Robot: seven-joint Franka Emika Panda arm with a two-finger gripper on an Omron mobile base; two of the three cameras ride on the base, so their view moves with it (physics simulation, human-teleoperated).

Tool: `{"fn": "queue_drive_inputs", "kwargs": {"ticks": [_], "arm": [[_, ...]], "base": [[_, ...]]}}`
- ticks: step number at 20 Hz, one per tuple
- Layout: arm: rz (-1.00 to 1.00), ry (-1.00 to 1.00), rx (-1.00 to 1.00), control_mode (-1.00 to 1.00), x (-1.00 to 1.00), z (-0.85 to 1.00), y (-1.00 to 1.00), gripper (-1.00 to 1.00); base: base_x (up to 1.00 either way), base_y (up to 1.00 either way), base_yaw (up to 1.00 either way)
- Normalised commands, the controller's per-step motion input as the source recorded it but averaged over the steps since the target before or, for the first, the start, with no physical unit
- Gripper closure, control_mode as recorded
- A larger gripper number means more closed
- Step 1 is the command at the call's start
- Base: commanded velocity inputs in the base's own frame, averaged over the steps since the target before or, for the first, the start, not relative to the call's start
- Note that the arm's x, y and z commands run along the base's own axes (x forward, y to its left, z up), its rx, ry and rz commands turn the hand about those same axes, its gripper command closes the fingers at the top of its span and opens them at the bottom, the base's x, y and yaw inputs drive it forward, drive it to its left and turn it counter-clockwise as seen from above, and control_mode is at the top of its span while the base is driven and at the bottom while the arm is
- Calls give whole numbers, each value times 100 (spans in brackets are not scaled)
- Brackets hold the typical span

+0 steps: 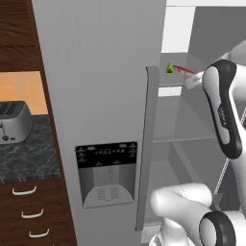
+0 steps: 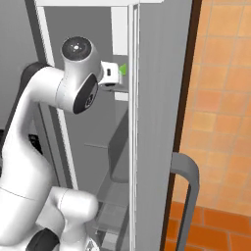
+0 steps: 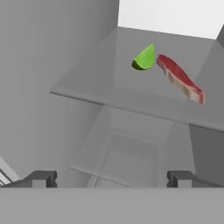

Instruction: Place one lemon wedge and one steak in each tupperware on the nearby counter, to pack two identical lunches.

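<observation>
Lemon wedge [image 3: 145, 58], green, sits on the fridge shelf [image 3: 87, 89] toward its back, with the steak [image 3: 180, 78] just beside it. The gripper [image 3: 110, 178] hangs in front of the shelf, fingers wide apart and empty. A good pick, I judge, means advancing level over the shelf, centring the wedge between the fingers and steering clear of the steak. Nothing else lies on the shelf.

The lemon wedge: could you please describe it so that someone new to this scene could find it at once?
Look inside the open grey fridge, at its upper shelf. Two things lie there side by side: the lemon wedge is the small green pointed piece, beside the long flat red steak.
</observation>
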Motion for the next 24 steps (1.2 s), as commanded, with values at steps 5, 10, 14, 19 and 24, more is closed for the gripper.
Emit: {"fn": "queue_drive_inputs", "kwargs": {"ticks": [5, 10, 14, 19, 24], "arm": [[0, 2, 0, -100, 59, 2, -24, -100], [0, 0, 0, -100, 67, -5, -35, -100], [2, 2, 0, -100, 78, 0, -28, -100], [6, 10, 0, -100, 70, -3, -18, -100], [9, 4, 0, -100, 55, -8, -30, -100]], "base": [[0, 0, 0], [0, 0, 0], [0, 0, 0], [0, 0, 0], [0, 0, 0]]}}
